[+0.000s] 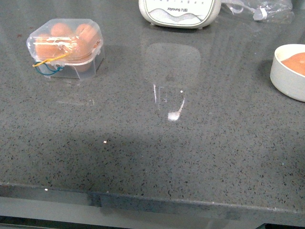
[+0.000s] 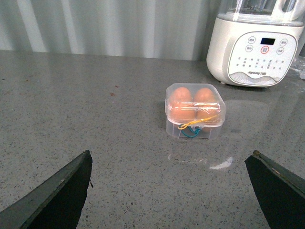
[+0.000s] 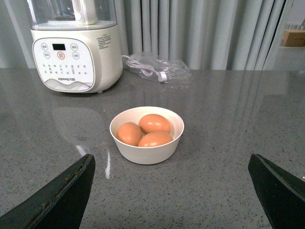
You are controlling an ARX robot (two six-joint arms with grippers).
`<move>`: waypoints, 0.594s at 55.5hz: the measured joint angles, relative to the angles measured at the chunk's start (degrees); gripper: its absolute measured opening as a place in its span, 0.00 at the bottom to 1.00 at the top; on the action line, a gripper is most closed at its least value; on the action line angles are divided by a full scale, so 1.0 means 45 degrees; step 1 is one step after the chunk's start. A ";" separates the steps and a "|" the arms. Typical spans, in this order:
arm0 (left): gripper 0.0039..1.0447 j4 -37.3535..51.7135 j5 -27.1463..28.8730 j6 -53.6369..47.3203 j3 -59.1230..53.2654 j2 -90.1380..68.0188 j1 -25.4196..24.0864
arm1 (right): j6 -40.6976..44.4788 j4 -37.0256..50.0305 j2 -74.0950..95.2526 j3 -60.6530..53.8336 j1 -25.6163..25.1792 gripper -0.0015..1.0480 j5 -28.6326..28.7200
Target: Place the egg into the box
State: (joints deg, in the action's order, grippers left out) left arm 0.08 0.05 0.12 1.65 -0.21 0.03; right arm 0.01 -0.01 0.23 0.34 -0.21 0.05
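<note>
The smooth orange-brown eggs (image 3: 154,123) lie three together in a round white ceramic bowl (image 3: 147,153) at the far right of the grey speckled stone desk (image 1: 152,157), and the right tool (image 3: 171,191) looks straight at this bowl, with its two dark fingers (image 3: 57,195) spread wide and nothing between them. So the right arm is clearly the nearer one for taking an egg. The eggs lie on their sides, touching each other (the long axis of the top one runs roughly along the line between the fingers).

The small clear plastic egg box (image 1: 66,47) with a domed lid and yellow and blue bands stands at the far left of the desk, well apart from the bowl. Its lid looks closed and at least three or four eggs show inside, so I judge a free cell is doubtful. The left tool (image 2: 171,191) faces this box, also wide and empty.

A cream-white kitchen blender base (image 1: 180,12) stands at the far edge between them; the desk between bowl and box carries no obstacle.
</note>
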 joint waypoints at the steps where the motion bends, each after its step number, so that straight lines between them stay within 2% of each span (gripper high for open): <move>1: 0.94 0.0000 -0.0005 0.0000 0.0000 0.0000 0.0000 | 0.0000 0.0000 0.0000 0.0000 0.0000 0.93 0.0000; 33: 0.94 0.0000 -0.0005 0.0000 0.0000 0.0000 -0.0005 | 0.0000 0.0000 0.0000 0.0000 0.0000 0.93 0.0000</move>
State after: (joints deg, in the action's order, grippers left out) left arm 0.08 0.03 0.12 1.65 -0.21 0.01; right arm 0.01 -0.01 0.23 0.34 -0.21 0.05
